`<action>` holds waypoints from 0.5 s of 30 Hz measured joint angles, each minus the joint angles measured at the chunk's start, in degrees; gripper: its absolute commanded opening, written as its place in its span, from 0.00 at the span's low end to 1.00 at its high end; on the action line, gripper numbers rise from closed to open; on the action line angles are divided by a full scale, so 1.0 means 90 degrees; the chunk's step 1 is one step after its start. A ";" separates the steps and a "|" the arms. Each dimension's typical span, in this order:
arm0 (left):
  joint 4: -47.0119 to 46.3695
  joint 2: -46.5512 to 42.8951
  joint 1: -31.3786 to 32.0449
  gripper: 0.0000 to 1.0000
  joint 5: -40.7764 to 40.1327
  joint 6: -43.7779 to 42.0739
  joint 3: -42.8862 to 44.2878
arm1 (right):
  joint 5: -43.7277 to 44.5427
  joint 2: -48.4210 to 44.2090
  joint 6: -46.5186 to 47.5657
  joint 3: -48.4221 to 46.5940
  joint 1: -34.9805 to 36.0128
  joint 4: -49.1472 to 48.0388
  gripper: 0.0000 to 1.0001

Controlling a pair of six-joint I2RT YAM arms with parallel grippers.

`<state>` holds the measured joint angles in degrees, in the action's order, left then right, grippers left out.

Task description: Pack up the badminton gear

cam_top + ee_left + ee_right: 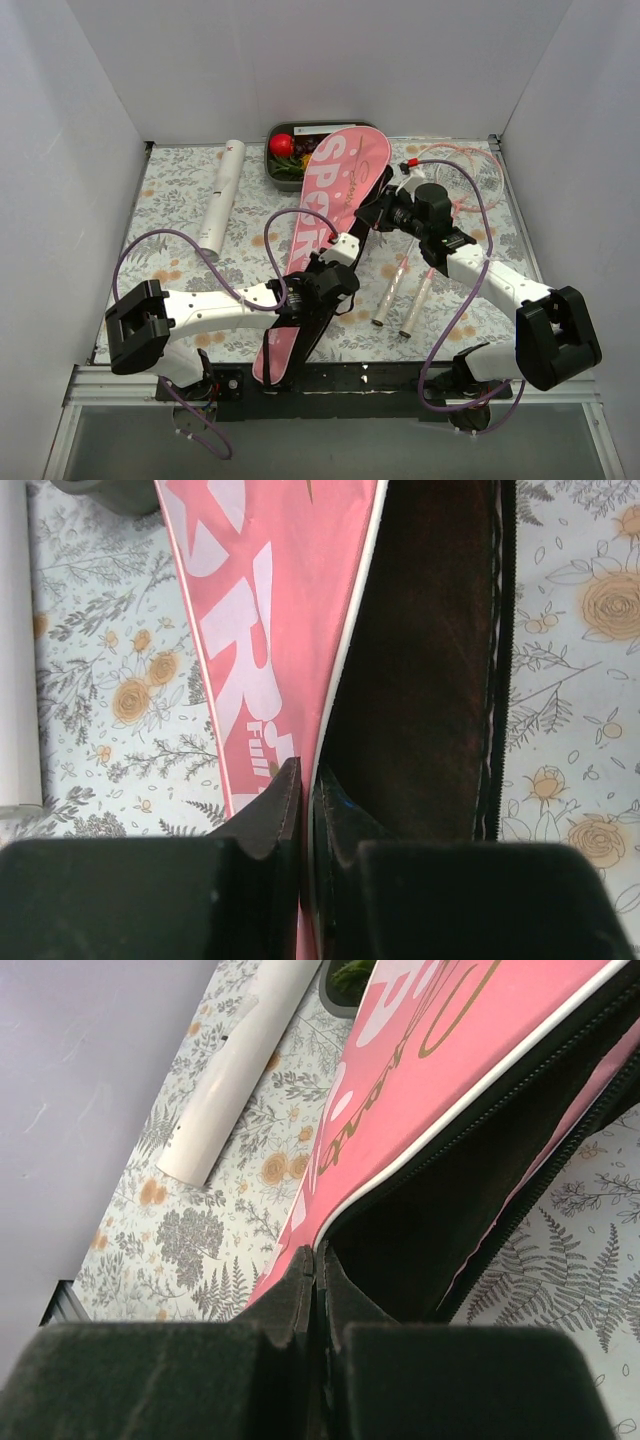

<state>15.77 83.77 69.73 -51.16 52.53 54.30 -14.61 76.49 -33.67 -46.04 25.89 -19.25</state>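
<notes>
Left gripper [307, 776] and right gripper [318, 1253] each tight on the flap edge of the pink bag [345, 170].

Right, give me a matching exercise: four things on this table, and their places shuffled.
Things:
1. long pink racket-shaped bag with white lettering
2. white cardboard tube
3. grey food tray holding a red ball
4. two thin pink-framed rackets with pale wrapped handles
Places:
A. along the left side
B. far edge, partly covered by the bag's head
C. right of the bag, handles toward the near edge
D. diagonal across the middle, unzipped along one edge
Pairs: 1-D, 2-A, 3-B, 4-C
</notes>
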 measured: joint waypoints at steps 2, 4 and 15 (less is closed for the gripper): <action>0.0007 -0.0002 -0.0002 0.00 0.0102 0.0080 -0.0058 | -0.0017 0.0000 0.0007 0.0000 0.0012 0.0061 0.01; 0.0007 -0.0002 -0.0002 0.00 0.0168 0.0143 -0.0092 | -0.0024 0.0005 0.0029 -0.0005 0.0015 0.0168 0.02; -0.0180 0.0002 -0.0432 0.00 0.0697 0.0168 -0.0119 | 0.0444 -0.0182 0.0777 -0.0843 -0.0044 0.1525 0.49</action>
<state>14.15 83.79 65.84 -44.88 54.04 53.23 -10.61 74.85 -26.68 -53.63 25.50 -5.52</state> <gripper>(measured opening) 0.038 0.469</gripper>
